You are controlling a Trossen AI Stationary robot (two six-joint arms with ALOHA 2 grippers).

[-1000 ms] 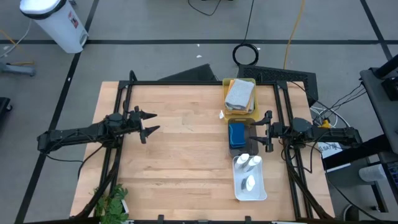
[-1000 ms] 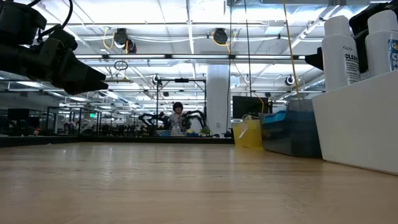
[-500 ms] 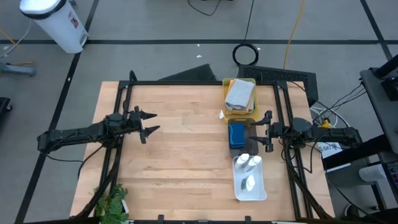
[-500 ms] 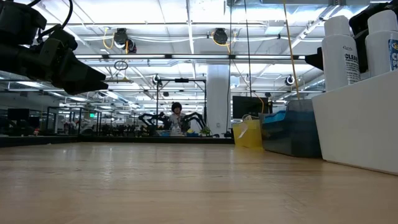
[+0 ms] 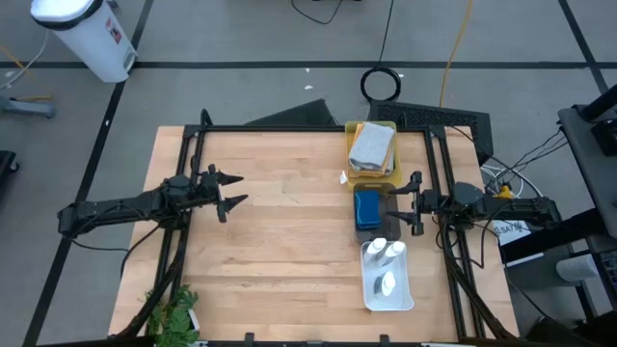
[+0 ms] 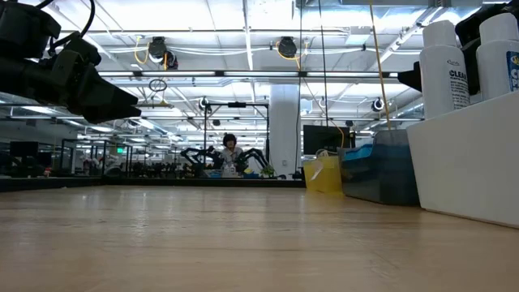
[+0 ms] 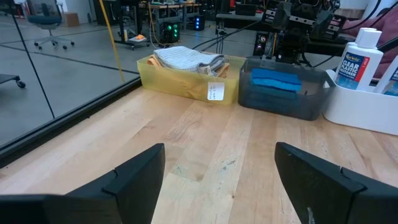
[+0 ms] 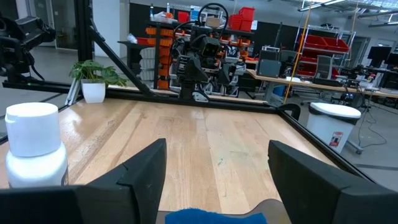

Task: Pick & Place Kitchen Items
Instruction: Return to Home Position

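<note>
**Kitchen items (image 5: 370, 204) lie in their trays; the danger is a careless retreat**

The white bottles (image 5: 388, 253) are in the white tray (image 5: 371, 299): all three upright. The blue sponges (image 5: 366, 202) fill the dark grey tray (image 5: 367, 227), and the grey towels (image 5: 370, 145) rest in the yellow tray (image 5: 371, 178). All three trays line the right side of the tabletop (image 5: 280, 241).

The right end effector (image 5: 397, 203) hovers just beside the dark grey tray and near the upright bottles, fingers apart and empty. A low or sideways swing from there could shove that tray or topple a bottle.

The left end effector (image 5: 234, 190), also spread and empty, is well apart from everything and poses little risk.
</note>
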